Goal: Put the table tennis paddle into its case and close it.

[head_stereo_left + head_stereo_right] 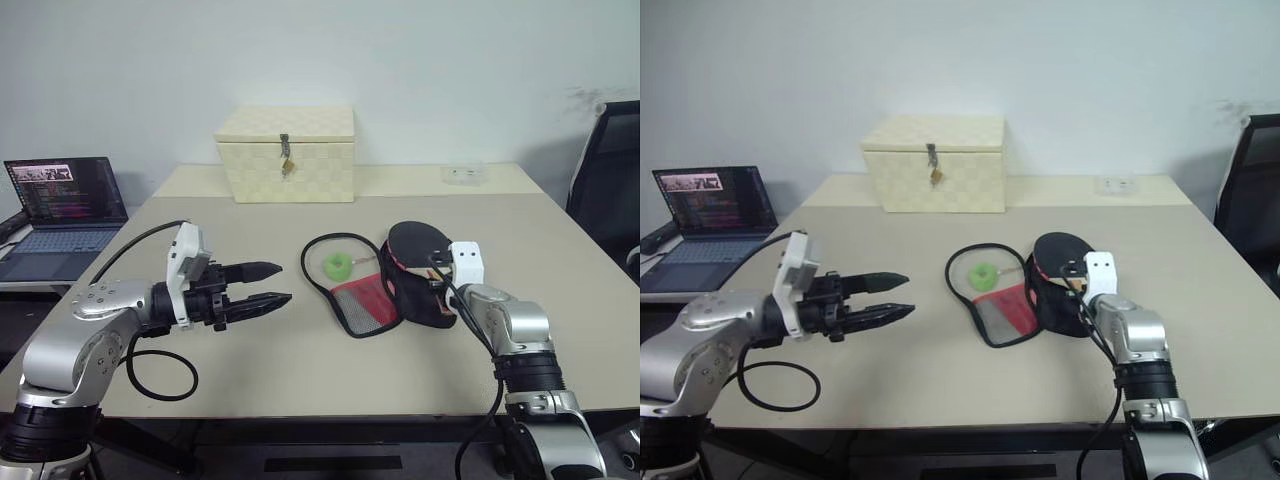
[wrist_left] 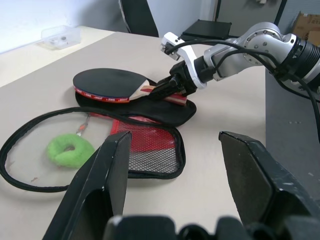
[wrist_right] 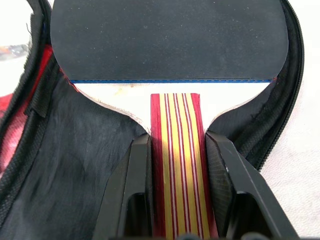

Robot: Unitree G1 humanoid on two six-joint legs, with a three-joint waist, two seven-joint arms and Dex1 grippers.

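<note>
Two steps remain by my read: finish seating the table tennis paddle (image 3: 170,45) in the case (image 2: 150,107), then zip it closed. Step in hand is insertion. The right gripper (image 3: 175,170) has its jaws clamped on the paddle's striped wooden handle, one finger on each side, holding the black rubber face flat over the case's open black bottom half. In the left wrist view the blade sits on or just above the case, handle end raised slightly; contact underneath is hidden, can't tell. The case lies open on the table (image 1: 300,370), its red mesh flap (image 2: 145,150) folded out toward the robot's left, zip edge looping wide around a small green ring (image 1: 338,265). The ring lies inside that loop, beside the mesh, apart from the paddle.

The left gripper (image 1: 262,285) hovers near the table, well left of the case, jaws clearly apart, holding nothing.

The next move likely calls for lowering the paddle until it lies fully within the case outline, handle in the narrow end, then releasing. After that the flap must fold over, the left gripper probably doing that.

Cream woven box (image 1: 288,155) and laptop (image 1: 65,205) sit behind, uninvolved.
</note>
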